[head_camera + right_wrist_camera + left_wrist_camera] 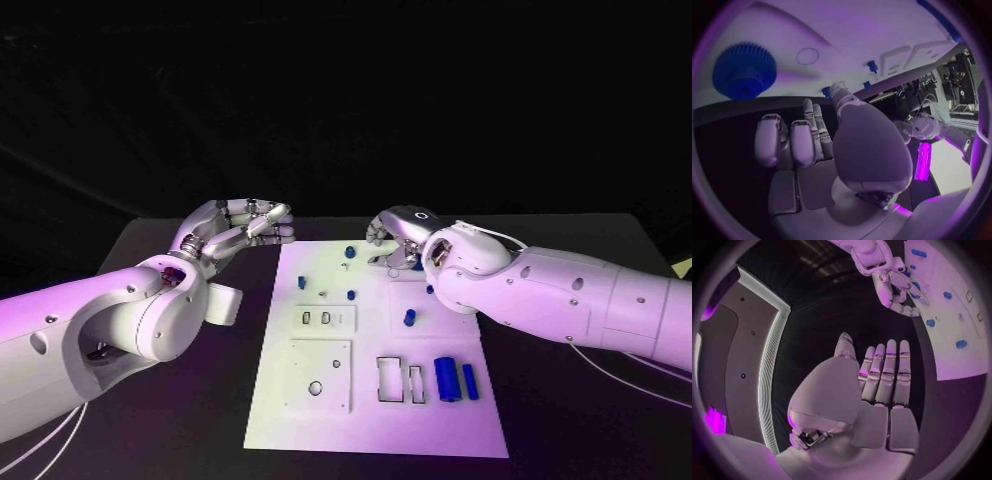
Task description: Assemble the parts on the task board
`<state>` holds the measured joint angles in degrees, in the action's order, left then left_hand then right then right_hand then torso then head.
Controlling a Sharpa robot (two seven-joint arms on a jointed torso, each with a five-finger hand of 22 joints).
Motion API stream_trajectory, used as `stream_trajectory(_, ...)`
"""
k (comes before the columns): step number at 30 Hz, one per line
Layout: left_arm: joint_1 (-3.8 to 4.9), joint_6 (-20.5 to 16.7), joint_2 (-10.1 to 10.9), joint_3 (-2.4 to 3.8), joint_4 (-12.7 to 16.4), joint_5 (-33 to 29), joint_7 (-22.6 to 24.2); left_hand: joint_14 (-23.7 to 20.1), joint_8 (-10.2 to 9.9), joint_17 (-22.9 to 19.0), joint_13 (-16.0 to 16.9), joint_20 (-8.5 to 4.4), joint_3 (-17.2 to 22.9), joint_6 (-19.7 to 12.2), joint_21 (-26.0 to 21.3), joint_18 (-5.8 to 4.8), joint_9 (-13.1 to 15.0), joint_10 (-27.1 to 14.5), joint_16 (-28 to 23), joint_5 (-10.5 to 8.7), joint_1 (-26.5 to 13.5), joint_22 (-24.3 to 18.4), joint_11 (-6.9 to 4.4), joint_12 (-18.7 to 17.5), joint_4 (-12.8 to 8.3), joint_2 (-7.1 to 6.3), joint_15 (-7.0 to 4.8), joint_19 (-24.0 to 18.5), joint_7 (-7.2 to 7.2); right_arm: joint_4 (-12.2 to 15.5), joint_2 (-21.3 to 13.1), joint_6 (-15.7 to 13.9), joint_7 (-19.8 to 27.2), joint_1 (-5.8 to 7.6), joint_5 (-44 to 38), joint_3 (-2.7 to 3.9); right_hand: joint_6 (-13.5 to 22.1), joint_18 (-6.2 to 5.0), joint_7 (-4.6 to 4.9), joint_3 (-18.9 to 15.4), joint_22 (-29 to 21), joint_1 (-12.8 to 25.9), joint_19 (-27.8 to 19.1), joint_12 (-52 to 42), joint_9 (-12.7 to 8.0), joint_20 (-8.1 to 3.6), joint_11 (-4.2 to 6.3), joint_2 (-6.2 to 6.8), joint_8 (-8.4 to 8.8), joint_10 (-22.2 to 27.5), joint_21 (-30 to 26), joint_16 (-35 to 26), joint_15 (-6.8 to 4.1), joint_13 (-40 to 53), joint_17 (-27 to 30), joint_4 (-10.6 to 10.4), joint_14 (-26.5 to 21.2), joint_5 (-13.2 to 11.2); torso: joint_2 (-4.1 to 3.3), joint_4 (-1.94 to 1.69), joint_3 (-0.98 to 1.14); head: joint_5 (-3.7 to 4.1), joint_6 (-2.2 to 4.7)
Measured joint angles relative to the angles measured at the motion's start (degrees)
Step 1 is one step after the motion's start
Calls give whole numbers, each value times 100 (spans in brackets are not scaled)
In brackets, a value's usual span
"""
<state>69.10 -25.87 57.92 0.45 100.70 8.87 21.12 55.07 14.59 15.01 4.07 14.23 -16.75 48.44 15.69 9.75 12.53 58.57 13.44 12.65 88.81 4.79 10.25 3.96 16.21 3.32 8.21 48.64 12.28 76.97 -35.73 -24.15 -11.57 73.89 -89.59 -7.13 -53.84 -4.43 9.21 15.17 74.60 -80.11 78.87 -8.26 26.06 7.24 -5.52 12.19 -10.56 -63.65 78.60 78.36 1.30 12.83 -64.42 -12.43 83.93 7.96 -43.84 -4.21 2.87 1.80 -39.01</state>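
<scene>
The flat white task board (378, 420) lies mid-table on the matte black table (173, 440), with rectangular recesses and small blue parts (456, 378), two of them smooth cylinders. The left hand (235, 232) hovers beside the board's far-left corner, fingers straight, holding nothing. The right hand (397, 232) hangs over the far end, beside a ridged blue gear (744, 70), fingers curled; whether it grips anything I cannot tell.

The task board (378, 400) is white, the table (173, 420) black. Small parts are blue: two cylinders (456, 380) and a toothed gear (744, 70). Both arms are white, with silver hands.
</scene>
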Motion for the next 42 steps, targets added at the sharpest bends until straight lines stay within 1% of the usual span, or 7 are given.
stream_trajectory(5, 0, 21, -25, 0, -80, -14, 0, 0, 0, 0, 0, 0, 0, 0, 0, -1, 0, -21, -11, 0, 0, 0, -22, 0, 0, 0, 0, 0, 0, 436, -498, -54, -12, 109, 380, 43, 97, 84, -107, 365, 35, -19, 263, -460, -55, -140, 184, 149, 112, -864, 273, 178, -175, 314, -296, -22, 9, 124, 26, 43, -3, -4, 23)
stream_trajectory(7, 0, 29, -36, 0, -113, -24, 1, 0, 0, 0, 0, 0, 0, 0, 0, 0, 0, -21, -20, 0, 0, 0, -21, 0, 0, 0, 0, 0, 0, 568, -686, -32, -32, 146, 590, 53, 176, 96, -174, 312, 35, 124, 381, -892, -27, -197, 253, 287, 112, -1093, 386, 281, -225, 718, -470, -99, 0, -146, 36, 71, -7, 5, 36)
stream_trajectory(9, 0, 34, -43, 0, -133, -34, 3, 0, 0, 3, 0, 0, 0, 0, 0, -1, 3, -21, -20, 0, 0, -4, -21, 0, 0, 0, 0, 0, 0, 633, -820, 9, -49, 166, 755, 56, 263, 160, -204, 44, 35, 223, 486, -1676, 83, -244, 290, 280, 112, -924, 499, 434, -236, 1535, -745, -231, 10, -334, 47, 101, -15, 15, 55)
stream_trajectory(12, -1, 44, -59, -1, -152, -46, 7, 0, 0, 5, 0, 0, 0, 0, 0, 0, 6, -21, -20, 0, 0, -6, -21, 0, 0, 0, 0, 0, 0, 661, -990, 107, -86, 183, 1005, 58, 355, 183, -181, -230, 35, 174, 505, -3555, 276, -241, 282, 233, 60, -709, 653, 669, -266, 3359, -1030, -371, 2, -337, 58, 133, -24, 29, 70)
stream_trajectory(18, -1, 64, -79, -1, -169, -61, 11, 0, 0, 5, 0, 0, 0, 0, 0, -1, 6, -21, -20, 0, 0, -5, -21, 0, 0, 0, 0, 0, 0, 532, -1071, 313, -155, 192, 1323, 60, 450, 276, -131, -283, 35, 139, 526, -6193, 482, -219, 242, 197, 16, -1352, 862, 1017, -251, 5774, -1054, -394, 15, -109, 73, 169, -45, 58, 79)
stream_trajectory(24, -2, 82, -102, -1, -174, -70, 13, 0, 0, 5, 0, 0, 0, 0, 0, 0, 6, -21, -20, 0, 0, -5, -21, 0, 0, 0, 0, 0, 0, 380, -1062, 464, -215, 182, 1442, 60, 475, 277, -105, -283, 34, 139, 504, -6735, 535, -198, 217, 197, 16, -1540, 911, 1085, -221, 6212, -1054, -394, -1, -73, 73, 172, -62, 93, 76)
stream_trajectory(42, -2, 104, -97, -2, -170, -81, 16, 0, 0, 10, 0, 0, -15, 0, 0, -1, 10, -21, -20, 0, 0, -5, -21, 1, -16, 0, 0, 0, 0, 157, -733, 647, -345, 34, 1358, 46, 474, 364, -103, -122, 33, 94, 524, -7158, 603, -179, 205, 153, 16, -1777, 1025, 1141, -201, 6212, -1053, -361, 20, 193, 59, 160, -60, 59, -24)
